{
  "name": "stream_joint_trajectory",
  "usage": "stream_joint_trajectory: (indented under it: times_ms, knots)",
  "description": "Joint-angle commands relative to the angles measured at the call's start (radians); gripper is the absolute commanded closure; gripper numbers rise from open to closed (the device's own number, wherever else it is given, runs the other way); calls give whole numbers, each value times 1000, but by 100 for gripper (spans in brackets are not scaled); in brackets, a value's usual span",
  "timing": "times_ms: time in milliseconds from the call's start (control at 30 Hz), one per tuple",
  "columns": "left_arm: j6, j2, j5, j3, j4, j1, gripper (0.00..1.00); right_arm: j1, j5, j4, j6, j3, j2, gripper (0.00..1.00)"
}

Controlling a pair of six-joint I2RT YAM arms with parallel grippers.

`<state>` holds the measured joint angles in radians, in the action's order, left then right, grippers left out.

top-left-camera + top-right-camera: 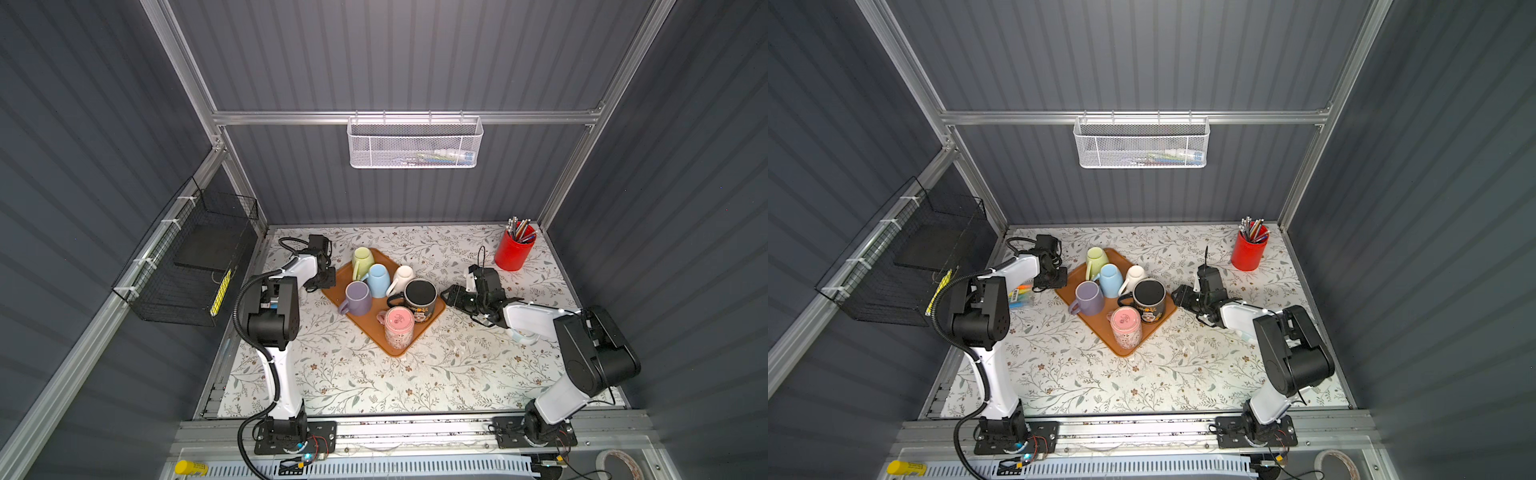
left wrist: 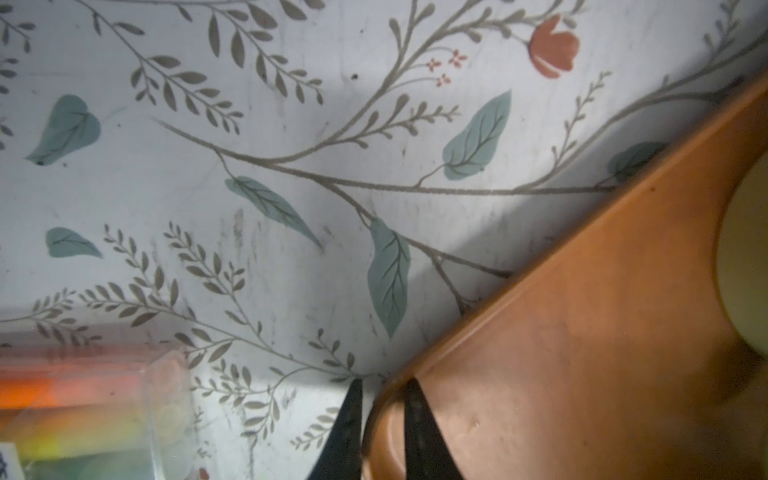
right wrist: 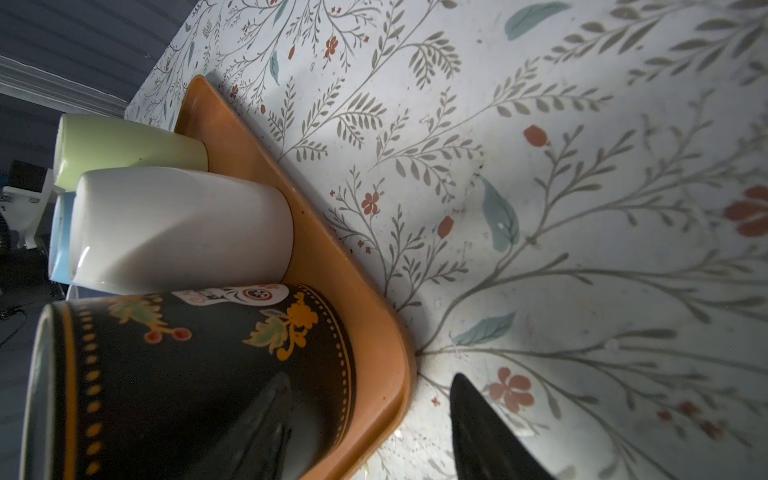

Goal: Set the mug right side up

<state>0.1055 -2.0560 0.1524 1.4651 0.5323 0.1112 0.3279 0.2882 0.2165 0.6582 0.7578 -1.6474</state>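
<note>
Standing at the right corner of the orange plastic tray point(image 1: 395, 350), the black ceramic mug with painted flowers point(image 1: 419, 297) is most probably the task's mug, because the right gripper point(image 1: 448, 298) hovers just beside it. In both top views its top shows a pale ring around a dark disc. I take this for the foot of a mug set mouth down, though it is not sure. The right gripper is open and holds nothing. In the right wrist view one finger lies before the mug's wall and the other over the flowered table cover point(image 1: 353, 374), so the jaws stand across the tray's rim. At the left corner, the left gripper point(image 2: 384, 384) has its fingers narrowly on both sides of the rim; whether they pinch it I cannot tell. I judge it is there to keep the tray from sliding when the mug is lifted. The white mug point(image 1: 403, 274) stands very close on the far side, so little room is free there for a finger.
</note>
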Motion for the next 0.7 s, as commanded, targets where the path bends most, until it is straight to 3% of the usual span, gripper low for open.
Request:
stream_joint_trajectory:
  times_ms: [0,467,667]
  knots:
    - [1,-13,-17,8,25,4,84,-6,8,-5,5,36,-27,41]
    - [24,13,-23,-43,7,6,100,-13,87,-26,9,98,-119,50]
    - [75,51,-50,-115,-4,7,100,-13,94,-41,2,104,-128,51]
